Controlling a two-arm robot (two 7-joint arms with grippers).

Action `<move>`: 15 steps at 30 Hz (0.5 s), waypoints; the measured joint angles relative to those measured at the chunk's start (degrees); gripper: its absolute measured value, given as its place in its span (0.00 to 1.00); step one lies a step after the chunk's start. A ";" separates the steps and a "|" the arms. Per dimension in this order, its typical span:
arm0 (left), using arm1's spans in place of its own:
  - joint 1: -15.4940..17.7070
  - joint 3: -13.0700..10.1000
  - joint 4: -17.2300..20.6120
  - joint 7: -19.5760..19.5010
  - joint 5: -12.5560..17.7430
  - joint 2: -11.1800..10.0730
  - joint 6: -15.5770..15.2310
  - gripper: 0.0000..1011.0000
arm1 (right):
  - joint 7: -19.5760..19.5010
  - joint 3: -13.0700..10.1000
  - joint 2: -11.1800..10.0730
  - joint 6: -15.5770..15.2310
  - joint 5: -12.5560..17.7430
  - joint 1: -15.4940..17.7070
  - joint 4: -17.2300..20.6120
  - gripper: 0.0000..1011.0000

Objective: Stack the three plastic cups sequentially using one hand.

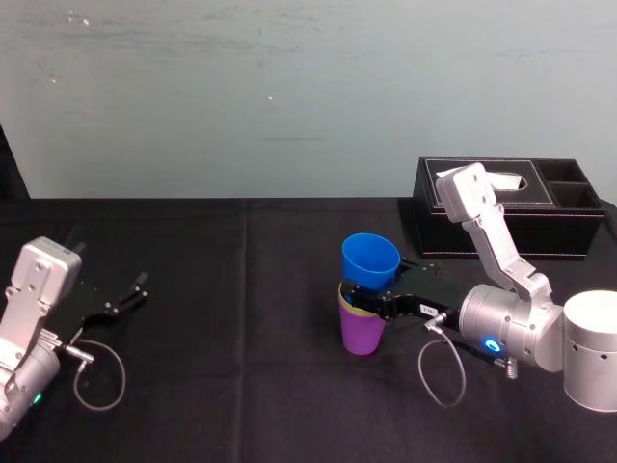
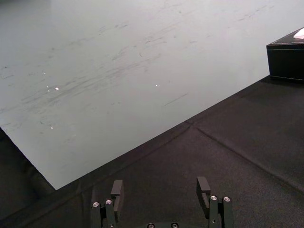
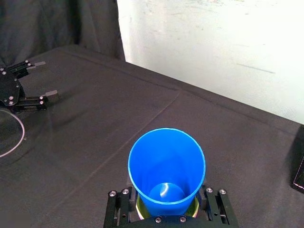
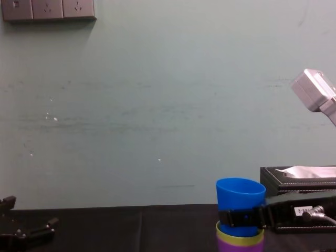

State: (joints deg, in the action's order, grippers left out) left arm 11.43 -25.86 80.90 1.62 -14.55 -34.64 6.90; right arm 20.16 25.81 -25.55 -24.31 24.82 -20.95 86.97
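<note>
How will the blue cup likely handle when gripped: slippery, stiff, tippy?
Probably slippery: the blue cup, smooth and tapered, could slide through the right end effector. Likely light: thin-looking wall. Seated partway in the yellow-green cup, it may tilt. Left end effector rests open, far left.

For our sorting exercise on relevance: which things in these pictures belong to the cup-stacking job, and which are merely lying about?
Belonging to the job:
blue cup, between the jaws of the right gripper
yellow-green cup, beneath it
purple cup, at the bottom

Lying about:
tissue box, black
left gripper, parked open on the robot's left
</note>
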 joint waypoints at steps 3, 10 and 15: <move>0.00 0.00 0.00 0.00 0.00 0.00 0.00 0.99 | 0.00 -0.02 -0.01 -0.05 0.00 0.02 0.06 0.75; 0.00 0.00 0.00 0.00 0.00 0.00 0.00 0.99 | -0.02 -0.06 -0.05 -0.13 0.02 0.05 0.15 0.92; 0.00 0.00 0.00 0.00 0.00 0.00 0.00 0.99 | -0.03 -0.09 -0.07 -0.15 0.03 0.05 0.18 0.99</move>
State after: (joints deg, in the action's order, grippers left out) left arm 11.43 -25.86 80.90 1.62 -14.55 -34.65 6.91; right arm 20.13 25.73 -25.63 -24.46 24.85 -20.90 87.15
